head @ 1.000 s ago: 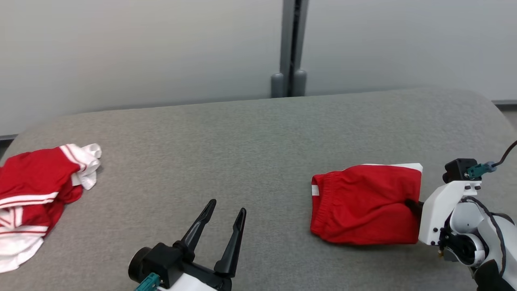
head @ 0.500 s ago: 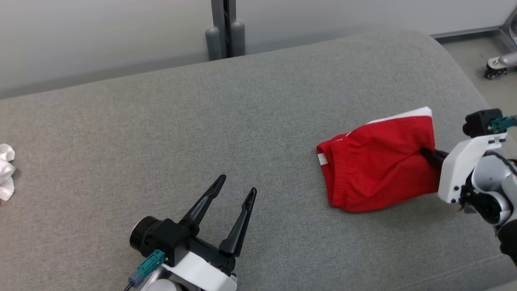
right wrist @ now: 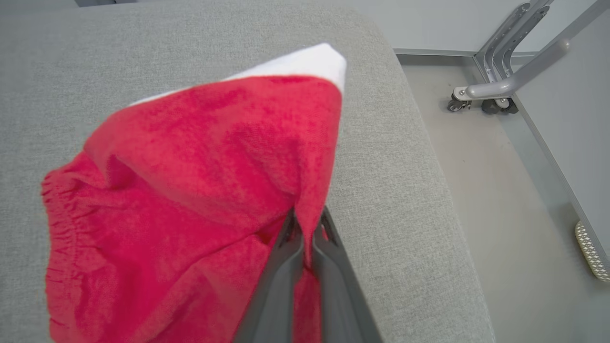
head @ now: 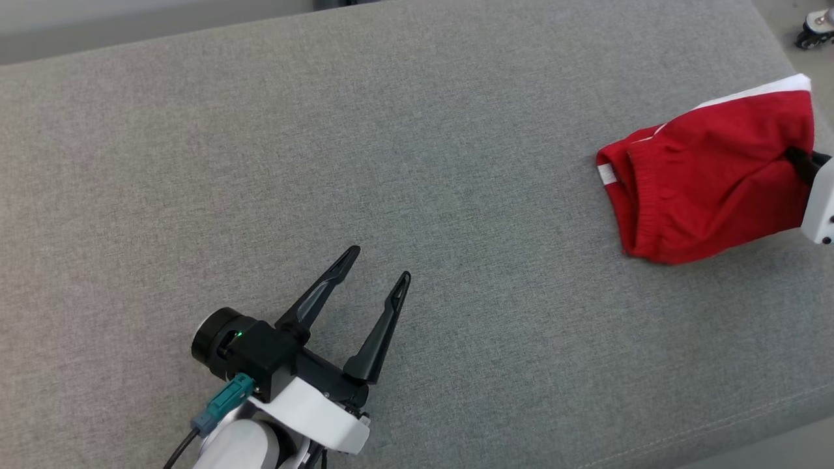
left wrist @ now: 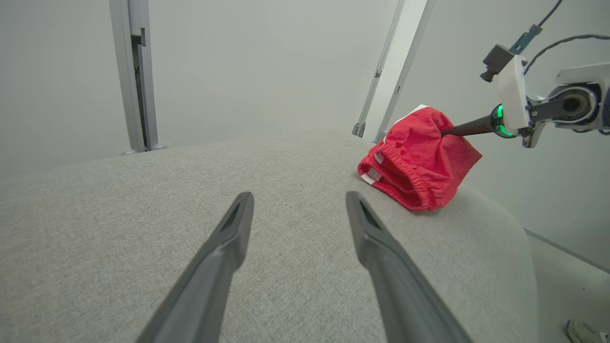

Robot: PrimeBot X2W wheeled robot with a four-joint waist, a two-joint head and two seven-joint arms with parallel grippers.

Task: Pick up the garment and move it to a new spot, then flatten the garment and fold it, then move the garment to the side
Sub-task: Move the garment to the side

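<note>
Garment (head: 707,176) — red, folded, clamped in right gripper (right wrist: 305,223)

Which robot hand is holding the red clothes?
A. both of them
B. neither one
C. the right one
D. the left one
C: the right gripper, jaws shut, pinches the edge of the red garment, while the left gripper is open over the grey surface, apart from it.

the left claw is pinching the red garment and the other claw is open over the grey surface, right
No, the right claw is pinching the red garment, as the right wrist view shows; the left claw is the open one over the grey surface.
</note>
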